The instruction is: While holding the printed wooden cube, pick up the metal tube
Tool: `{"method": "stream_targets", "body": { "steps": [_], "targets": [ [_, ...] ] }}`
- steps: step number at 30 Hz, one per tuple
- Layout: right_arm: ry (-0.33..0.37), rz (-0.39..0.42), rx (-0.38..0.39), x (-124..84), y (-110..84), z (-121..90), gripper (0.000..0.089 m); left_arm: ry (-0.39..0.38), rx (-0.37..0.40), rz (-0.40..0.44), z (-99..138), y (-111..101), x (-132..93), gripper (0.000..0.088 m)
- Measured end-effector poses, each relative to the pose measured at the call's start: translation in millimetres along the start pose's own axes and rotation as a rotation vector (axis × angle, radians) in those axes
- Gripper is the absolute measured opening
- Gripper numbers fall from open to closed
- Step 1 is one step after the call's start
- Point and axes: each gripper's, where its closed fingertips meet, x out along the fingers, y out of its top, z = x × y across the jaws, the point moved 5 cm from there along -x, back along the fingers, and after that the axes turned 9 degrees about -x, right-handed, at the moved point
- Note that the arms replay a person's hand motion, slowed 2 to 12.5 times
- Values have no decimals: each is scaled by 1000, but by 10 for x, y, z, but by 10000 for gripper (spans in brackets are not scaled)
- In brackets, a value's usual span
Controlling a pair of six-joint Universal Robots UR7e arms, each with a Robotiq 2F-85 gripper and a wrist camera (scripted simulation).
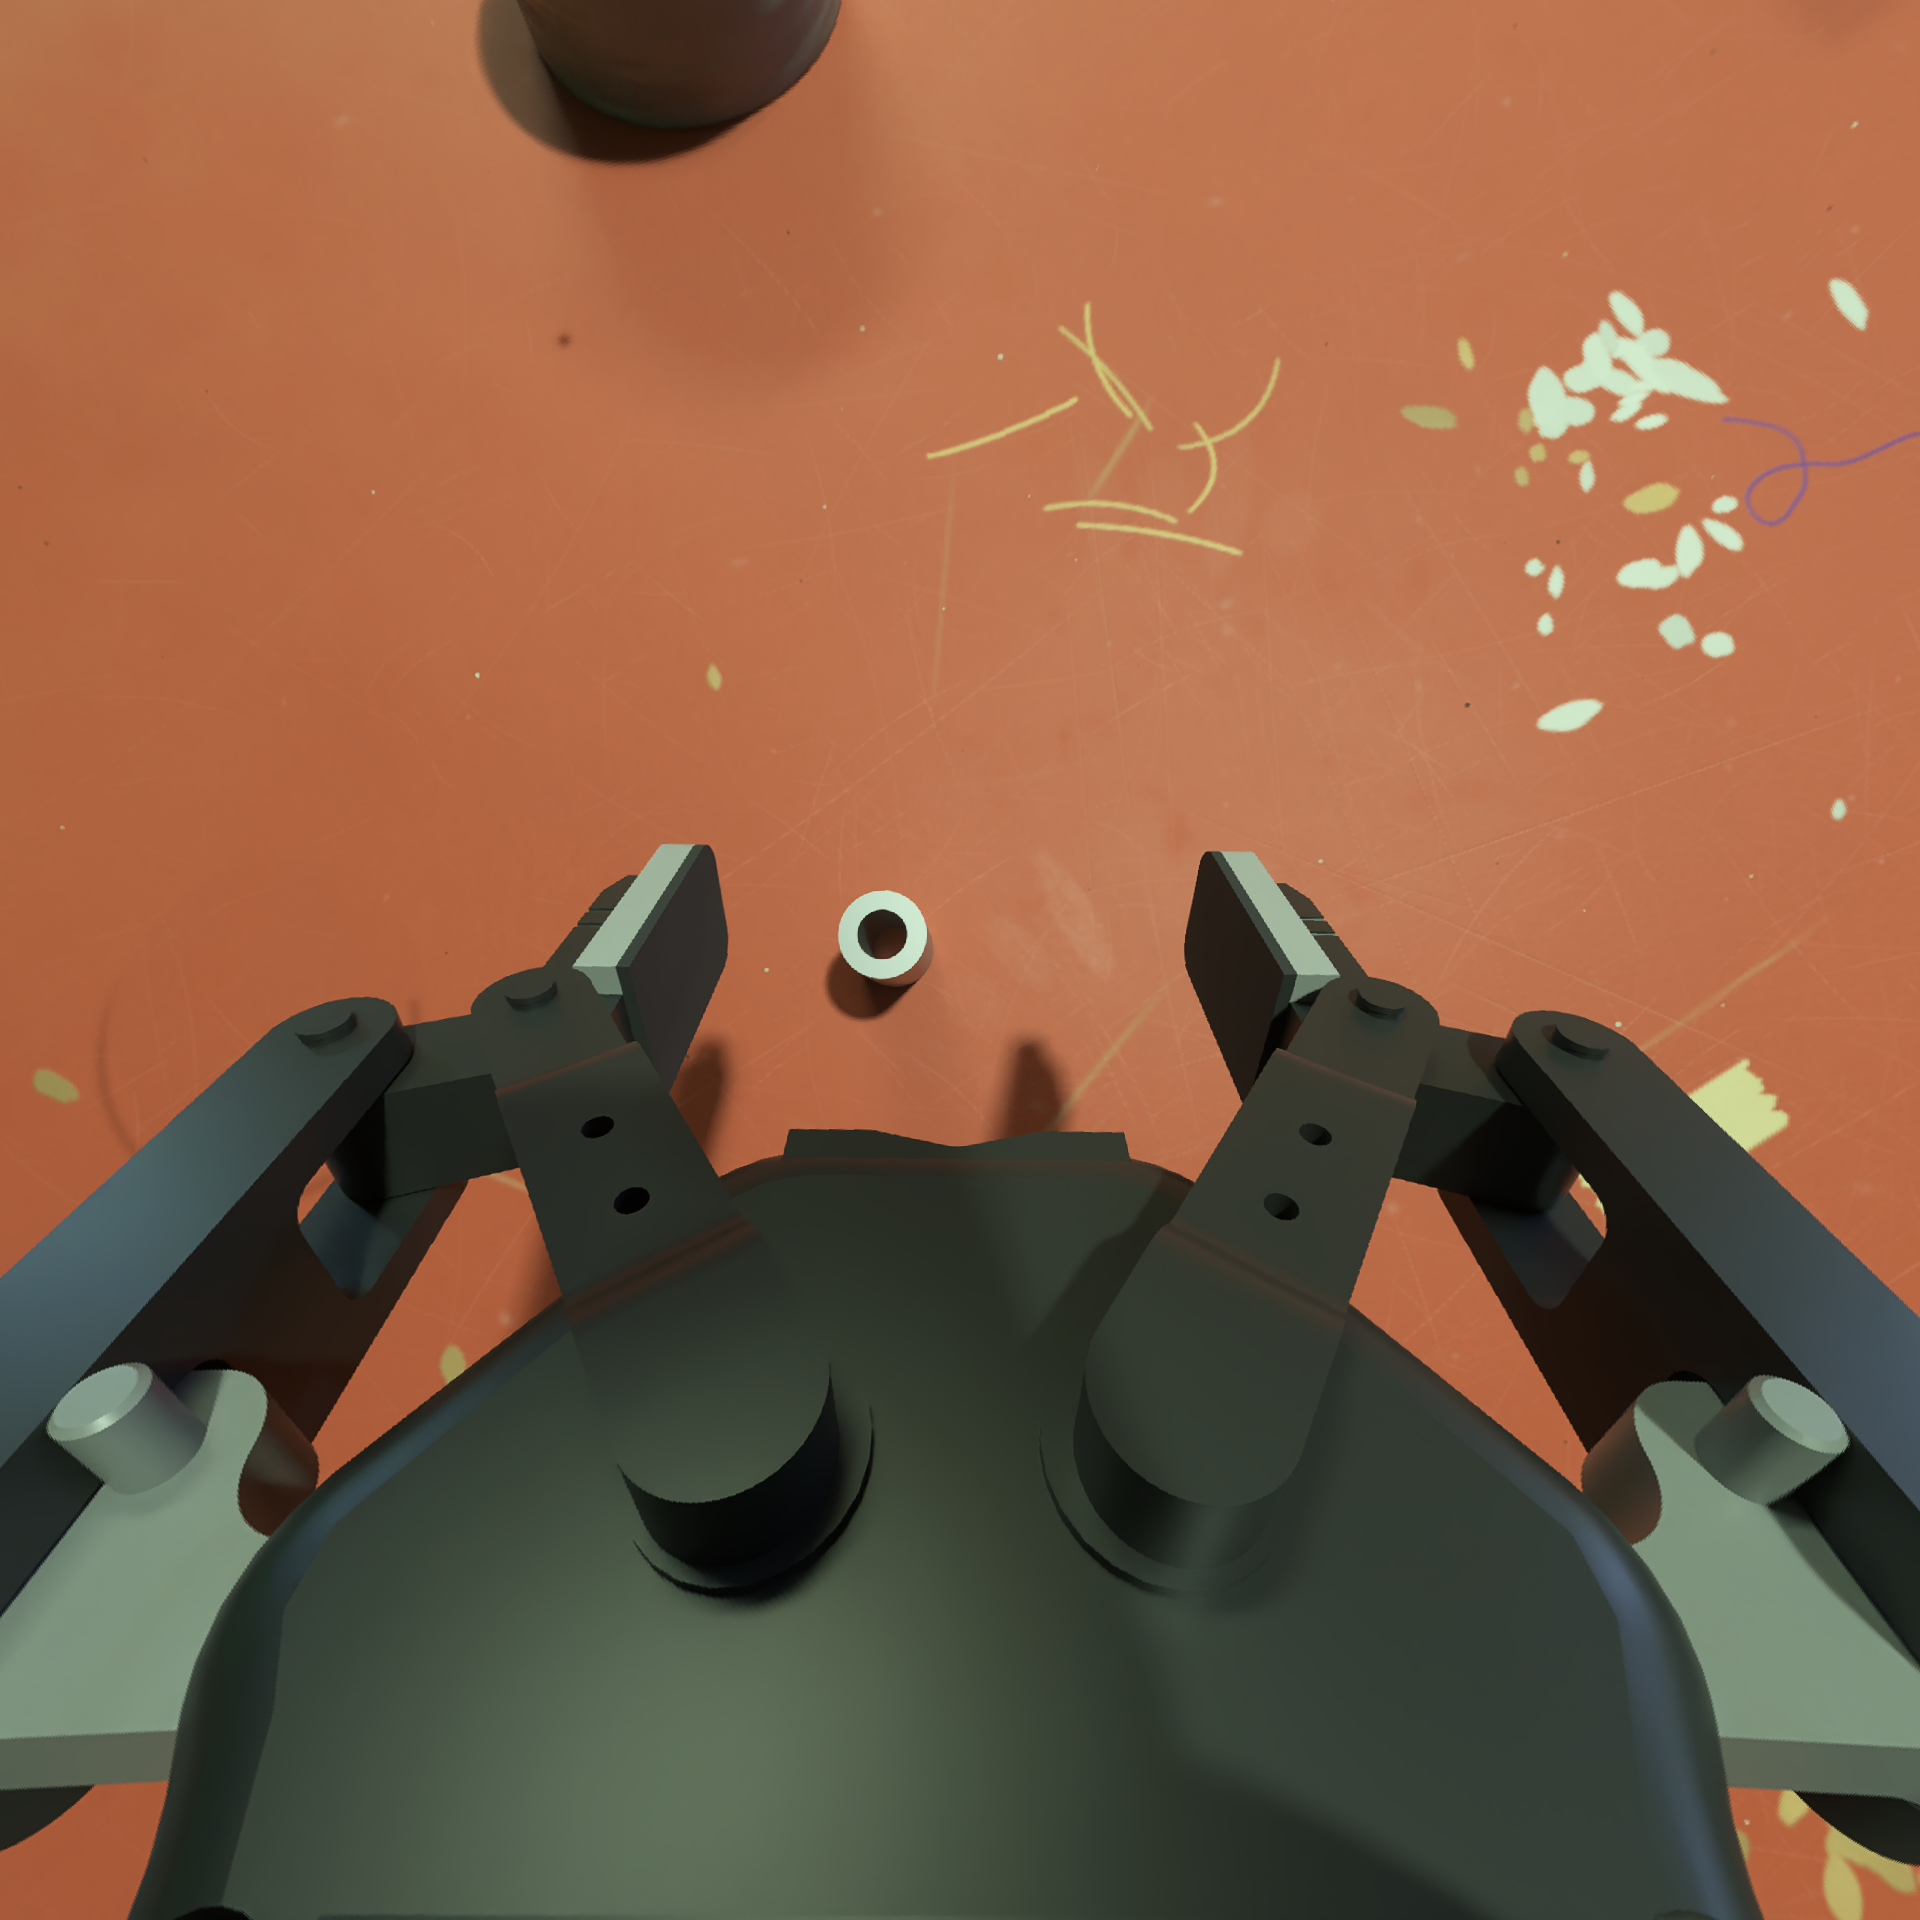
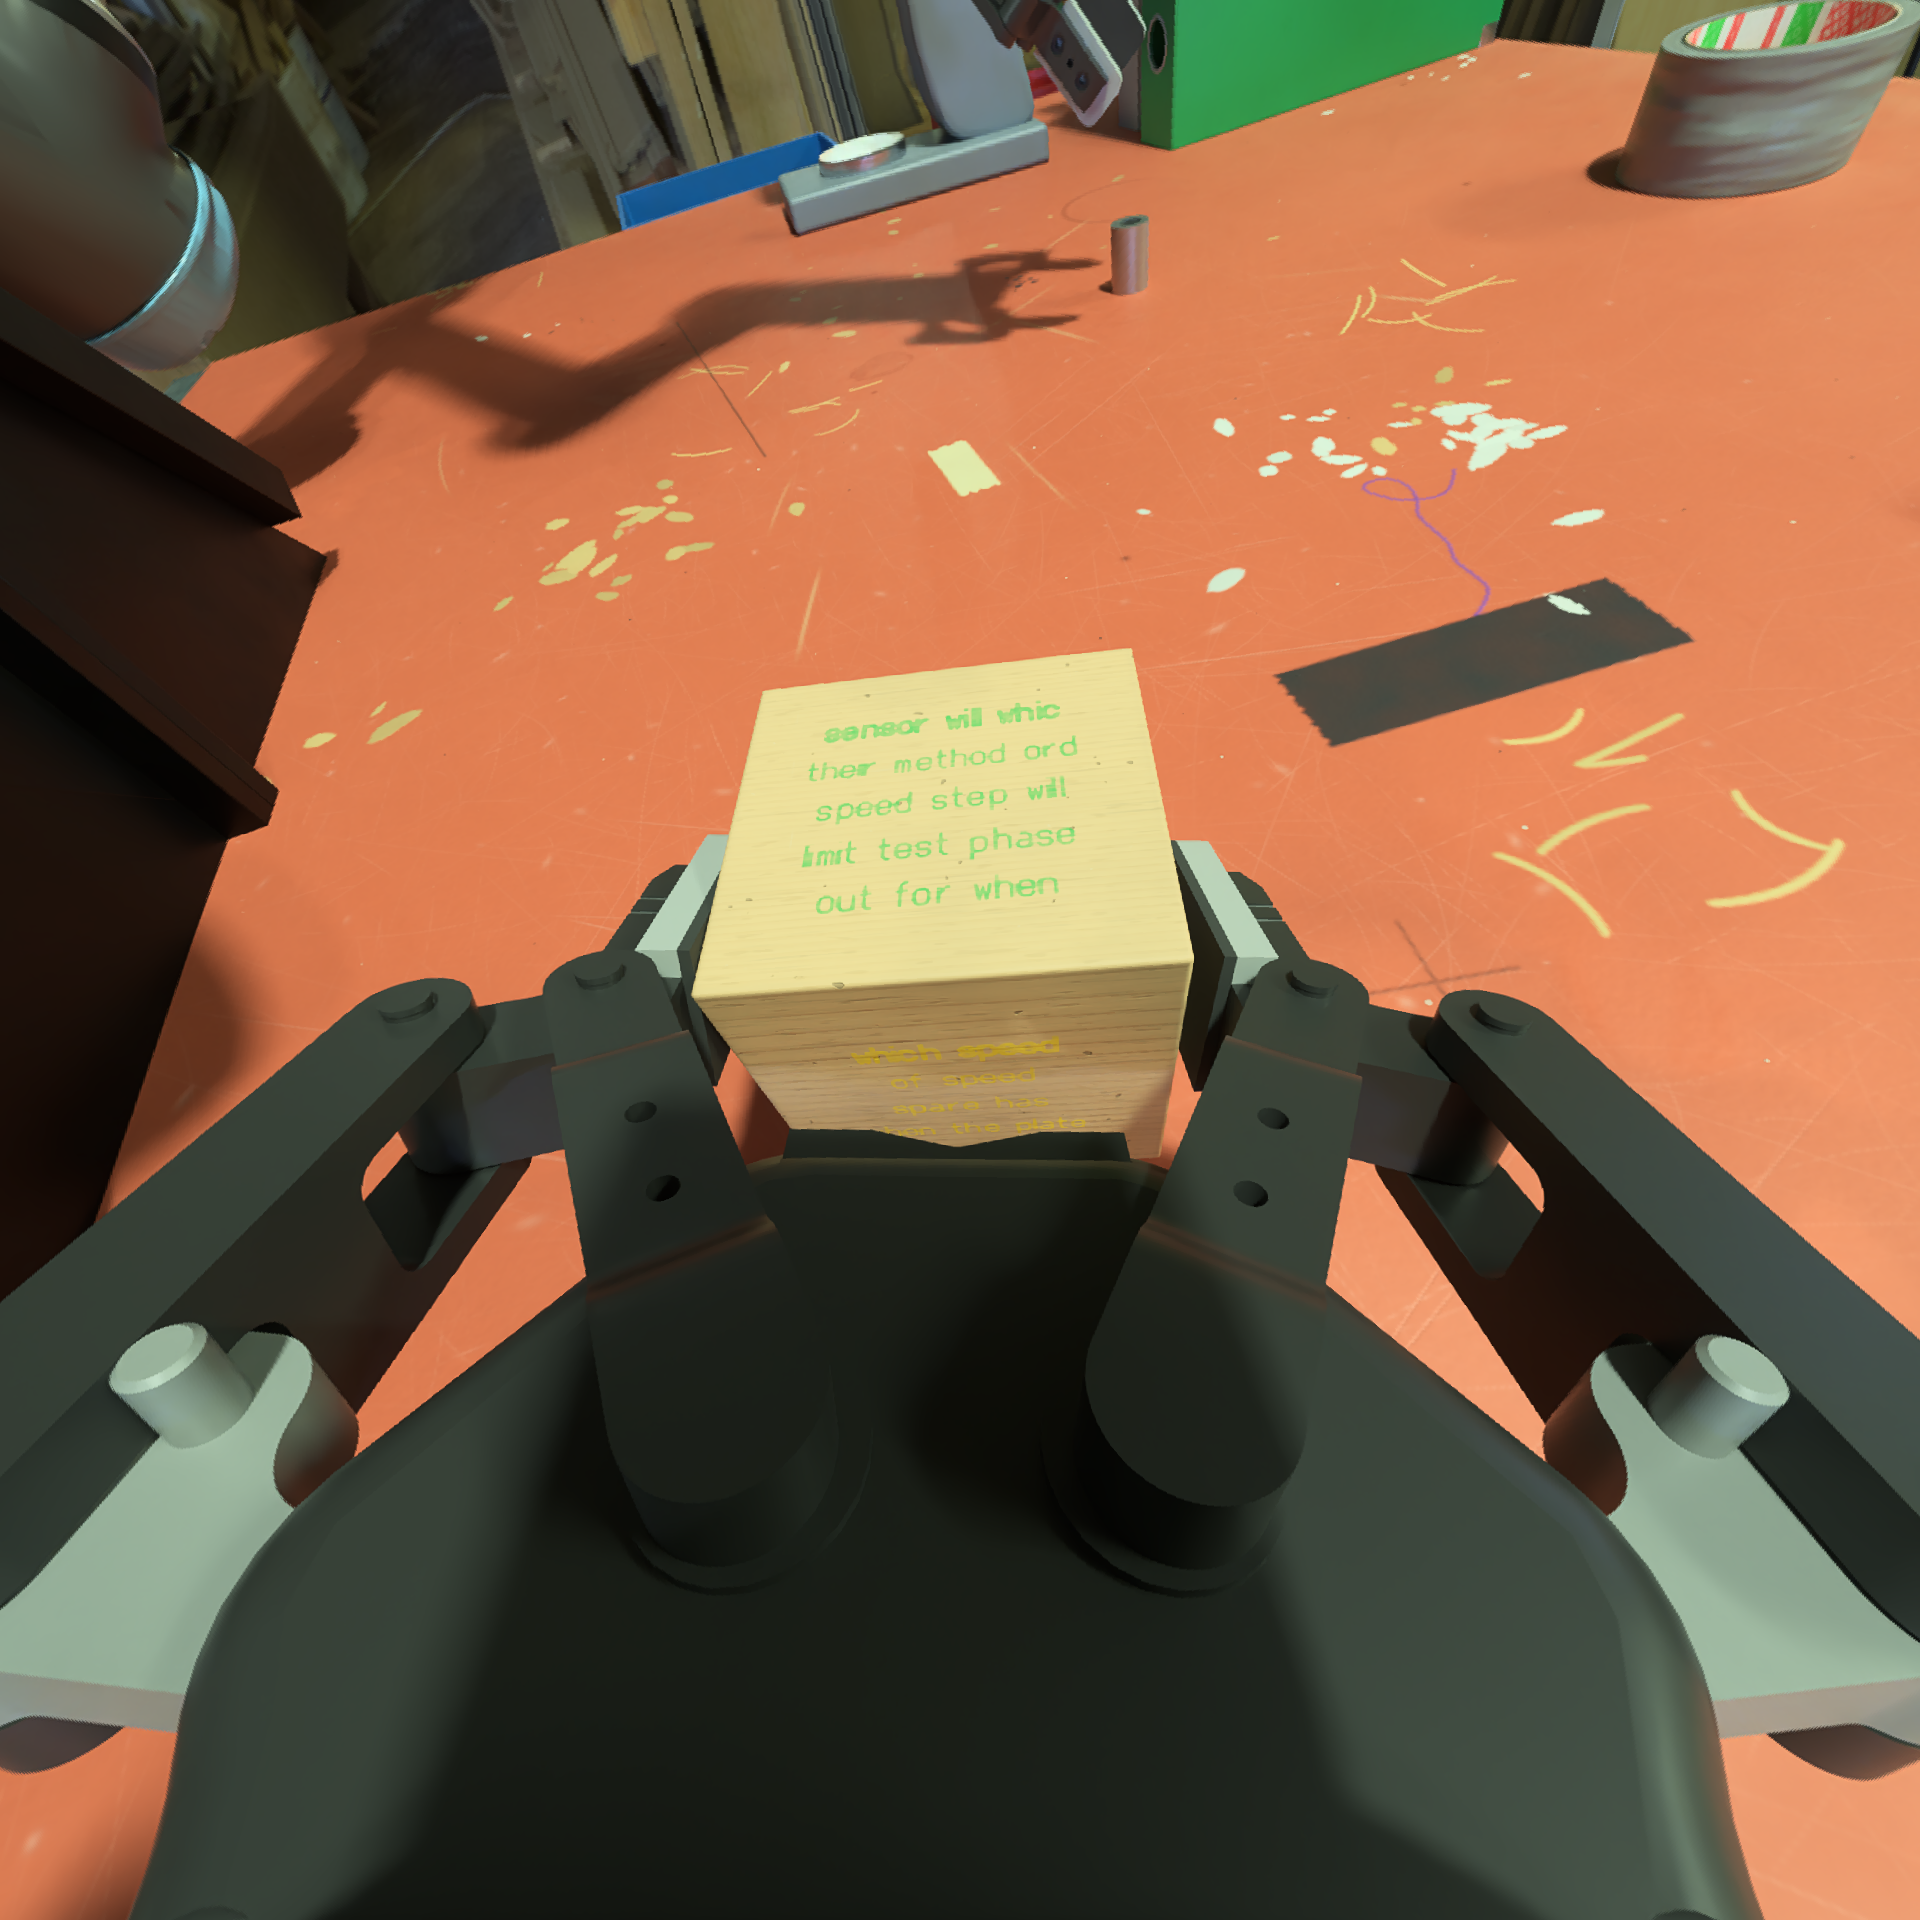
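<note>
On our left side, the left gripper (image 1: 956, 914) hung over the orange desk (image 1: 416, 623) with its jaws spread wide and holding nothing. The metal tube (image 1: 882, 935) stood upright on the desk between them, nearer the left finger and touching neither. A roll of tape (image 1: 675, 52) sat far beyond it. On our right side, the right gripper (image 2: 945, 925) had its jaws closed on the printed wooden cube (image 2: 940, 831), held clear above the desk. In that view we saw the tube (image 2: 1128, 255) standing well ahead.
</note>
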Motion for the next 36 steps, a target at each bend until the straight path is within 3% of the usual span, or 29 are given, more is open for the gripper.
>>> {"method": "stream_targets", "body": {
  "steps": [18,36],
  "targets": [
    [3,-22,-8,25,-10,-9,652,7,24,-175,-149,-51,238,750],
    [4,-17,0,19,-10,0,652,4,4,-242,-242,-121,375,703]
  ]
}}
